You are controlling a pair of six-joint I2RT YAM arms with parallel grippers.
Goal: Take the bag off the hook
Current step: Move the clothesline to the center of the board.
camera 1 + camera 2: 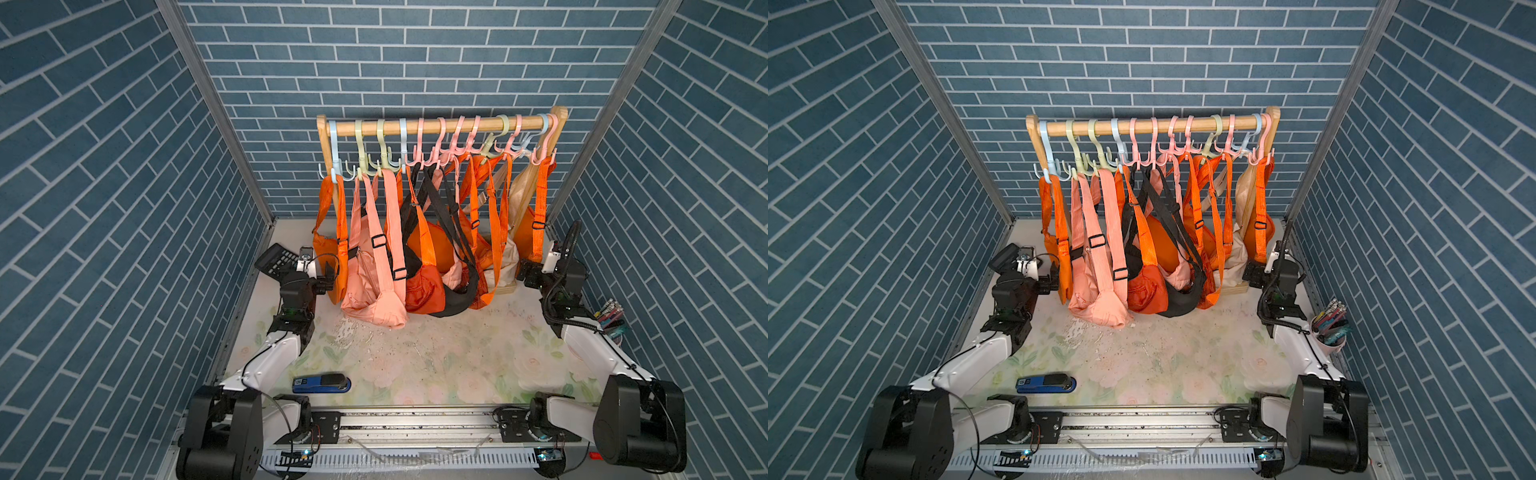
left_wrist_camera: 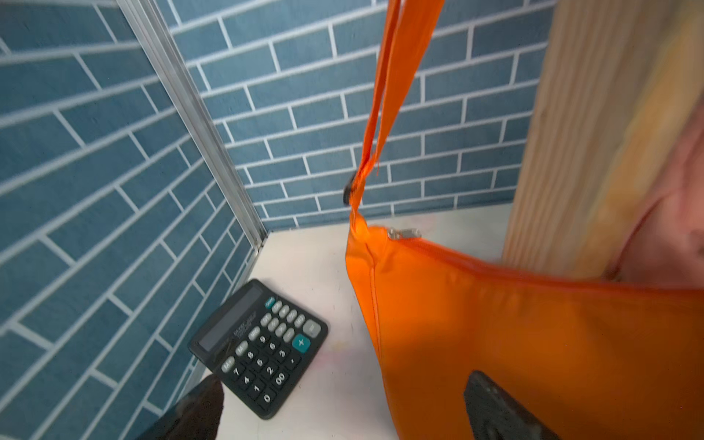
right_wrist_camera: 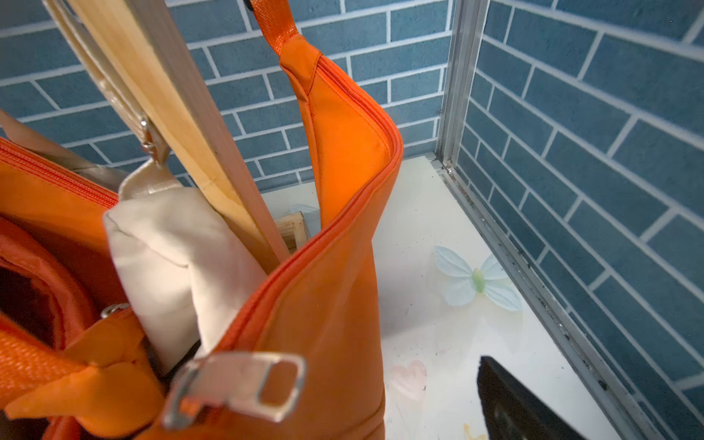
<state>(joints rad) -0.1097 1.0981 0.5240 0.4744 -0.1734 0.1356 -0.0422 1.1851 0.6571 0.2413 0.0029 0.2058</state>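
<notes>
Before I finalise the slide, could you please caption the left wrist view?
Left wrist view: orange bag hanging by its strap beside a wooden post, calculator on the table.

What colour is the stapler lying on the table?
The stapler is blue with a black top, seen most clearly in a top view.

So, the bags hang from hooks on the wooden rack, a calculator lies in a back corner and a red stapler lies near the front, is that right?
Not quite: the stapler is blue, not red, as both top views show. The rest stands: the bags hang from hooks on the wooden rack, and the calculator lies in a back corner.
</notes>
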